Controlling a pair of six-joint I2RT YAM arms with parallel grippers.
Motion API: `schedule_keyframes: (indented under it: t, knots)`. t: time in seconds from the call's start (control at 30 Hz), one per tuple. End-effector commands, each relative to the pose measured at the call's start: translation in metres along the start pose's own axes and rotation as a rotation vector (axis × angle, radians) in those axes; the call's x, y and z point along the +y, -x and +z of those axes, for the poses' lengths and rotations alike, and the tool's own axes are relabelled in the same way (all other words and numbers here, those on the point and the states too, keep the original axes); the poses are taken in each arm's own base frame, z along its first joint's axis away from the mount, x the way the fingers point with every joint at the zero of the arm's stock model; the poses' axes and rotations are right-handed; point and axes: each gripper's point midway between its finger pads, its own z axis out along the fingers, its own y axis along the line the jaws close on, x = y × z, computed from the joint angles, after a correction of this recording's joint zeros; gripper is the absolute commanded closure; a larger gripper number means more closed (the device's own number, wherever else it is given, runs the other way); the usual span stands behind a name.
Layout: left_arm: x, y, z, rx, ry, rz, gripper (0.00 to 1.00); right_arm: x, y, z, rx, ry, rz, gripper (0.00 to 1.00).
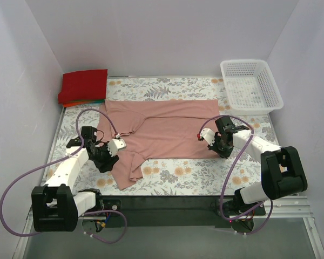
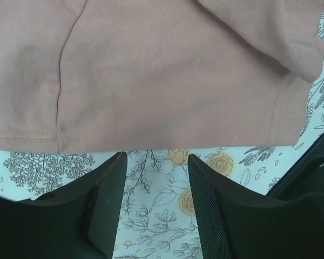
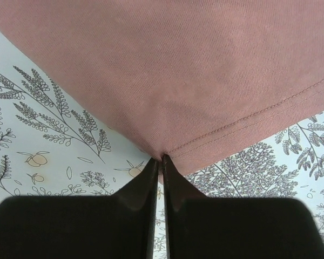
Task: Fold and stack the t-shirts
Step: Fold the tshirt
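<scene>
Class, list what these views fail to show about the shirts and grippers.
1. Top view: shirts under the red t-shirt; it covers all but orange and teal edges.
2. Right wrist view: how much pink t-shirt hem the right gripper pinches; its fingers hide it.
3. Left wrist view: most of that shirt, cut by the frame.

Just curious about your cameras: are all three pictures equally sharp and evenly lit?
Top view: soft, even light, pink t-shirt sharp, only faint shadows. Left wrist view: cloth slightly soft, left hand dark. Right wrist view: weave crisp, right hand a black silhouette.
</scene>
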Motion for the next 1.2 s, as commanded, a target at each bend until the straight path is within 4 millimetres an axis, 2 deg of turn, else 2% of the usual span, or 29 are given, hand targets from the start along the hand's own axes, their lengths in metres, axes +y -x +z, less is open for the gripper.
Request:
schedule_keyframes:
  t: [0.0,0.1,0.23,0.3,0.43,0.47,0.63,0.67,0.7,0.8,1.0,1.1,1.17]
  knots:
    - [0.011,0.007,0.006,-0.002,0.054,0.112,0.53,0.006,-0.001,0.008,0.013,0.034,0.005,0.9]
    - [0.011,0.009,0.014,-0.002,0.038,0.14,0.53,0.007,-0.002,0.009,0.018,0.041,0.004,0.98]
    - [0.024,0.014,0.024,-0.007,0.066,0.169,0.55,0.009,-0.002,0.008,0.019,0.046,0.003,0.99]
    - [0.026,0.01,0.029,0.019,0.055,0.178,0.56,0.008,-0.003,0.008,0.019,0.044,0.001,0.99]
    - [0.021,-0.009,0.037,0.083,0.027,0.211,0.64,0.007,-0.002,0.006,0.015,0.041,-0.002,0.99]
    - [0.02,-0.012,0.038,0.092,0.022,0.219,0.7,0.007,-0.001,0.006,0.013,0.039,-0.003,0.99]
    - [0.001,-0.036,0.041,0.165,-0.043,0.193,0.85,0.009,-0.003,0.005,0.018,0.045,-0.002,0.99]
    - [0.0,-0.037,0.04,0.17,-0.046,0.188,0.87,0.009,-0.002,0.004,0.012,0.042,-0.003,0.99]
    - [-0.001,-0.036,0.038,0.164,-0.04,0.187,0.93,0.009,-0.003,0.003,0.01,0.042,-0.004,0.99]
    - [-0.002,-0.026,0.024,0.135,-0.01,0.185,1.0,0.011,-0.004,-0.003,-0.002,0.034,-0.016,0.99]
    - [-0.009,-0.021,-0.001,0.134,0.016,0.162,1.0,0.019,-0.008,-0.022,-0.038,0.013,-0.049,0.99]
    - [-0.004,-0.007,-0.014,0.095,0.029,0.139,1.0,0.019,-0.008,-0.032,-0.058,-0.008,-0.055,0.99]
    - [-0.005,-0.004,-0.021,0.089,0.012,0.111,1.0,0.014,-0.004,-0.041,-0.077,-0.03,-0.065,0.99]
